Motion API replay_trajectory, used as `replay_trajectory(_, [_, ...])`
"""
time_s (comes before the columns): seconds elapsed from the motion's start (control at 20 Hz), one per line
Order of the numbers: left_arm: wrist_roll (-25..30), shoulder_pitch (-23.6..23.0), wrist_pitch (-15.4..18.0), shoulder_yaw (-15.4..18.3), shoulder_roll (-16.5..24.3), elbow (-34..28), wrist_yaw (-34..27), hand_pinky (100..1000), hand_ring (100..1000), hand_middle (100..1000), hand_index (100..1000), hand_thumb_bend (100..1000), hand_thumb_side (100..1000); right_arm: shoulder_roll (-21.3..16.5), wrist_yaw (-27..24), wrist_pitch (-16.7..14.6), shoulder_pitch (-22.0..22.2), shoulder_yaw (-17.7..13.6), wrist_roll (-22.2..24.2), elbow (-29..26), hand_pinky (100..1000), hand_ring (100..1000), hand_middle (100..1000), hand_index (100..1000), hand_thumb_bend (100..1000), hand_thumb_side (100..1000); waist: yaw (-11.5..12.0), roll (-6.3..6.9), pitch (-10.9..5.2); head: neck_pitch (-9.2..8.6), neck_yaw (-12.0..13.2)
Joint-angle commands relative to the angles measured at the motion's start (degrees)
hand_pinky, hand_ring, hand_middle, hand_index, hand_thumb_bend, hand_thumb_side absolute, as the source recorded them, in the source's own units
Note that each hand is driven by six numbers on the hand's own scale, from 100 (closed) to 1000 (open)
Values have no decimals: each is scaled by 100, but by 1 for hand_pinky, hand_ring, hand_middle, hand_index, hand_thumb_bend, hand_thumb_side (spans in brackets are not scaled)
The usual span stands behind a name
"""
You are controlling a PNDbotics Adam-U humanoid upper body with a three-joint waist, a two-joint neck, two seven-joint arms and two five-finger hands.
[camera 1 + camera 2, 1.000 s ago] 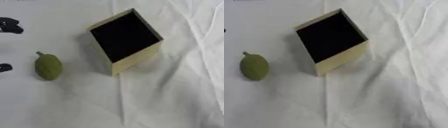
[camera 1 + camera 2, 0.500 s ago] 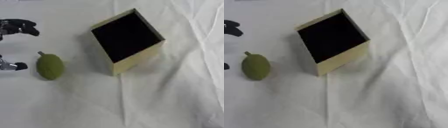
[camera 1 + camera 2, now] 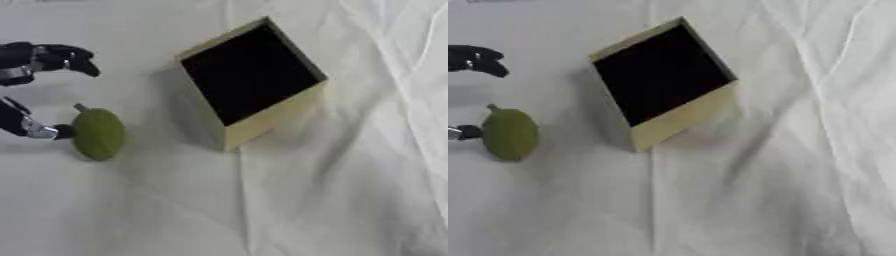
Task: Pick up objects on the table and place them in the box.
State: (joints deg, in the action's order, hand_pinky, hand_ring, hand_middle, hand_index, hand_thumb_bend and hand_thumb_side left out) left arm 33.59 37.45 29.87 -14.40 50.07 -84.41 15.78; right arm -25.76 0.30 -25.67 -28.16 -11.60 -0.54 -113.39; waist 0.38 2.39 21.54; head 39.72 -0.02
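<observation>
Left eye view: black left hand (image 3: 35, 62) at left edge, spread wide, fingers curved above and thumb tip touching small green pear-shaped fruit (image 3: 97, 133) lying on white wrinkled cloth (image 3: 332, 200), near tan square box with black inside (image 3: 249, 80). Right eye view: only fingertips visible at left edge; fruit left of box.

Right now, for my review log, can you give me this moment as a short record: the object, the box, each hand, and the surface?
object: green fruit, oval with a short stem, lying on the cloth left of the box
box: tan box, open top, dark inside, nothing visible in it
left hand: at the left edge, fingers spread around the fruit, one fingertip at its left side; not closed on it
right hand: not in view
surface: white cloth, wrinkled
task state: fruit not yet lifted
</observation>
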Motion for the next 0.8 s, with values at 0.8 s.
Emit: replay_trajectory(0.8, [1833,84,468,-385,97,176,-138,858,982,830,904,432,100,-35,-80,27,-40,7,59,-120,851,864,643,753,100,414,-46,41,-129,-73,33])
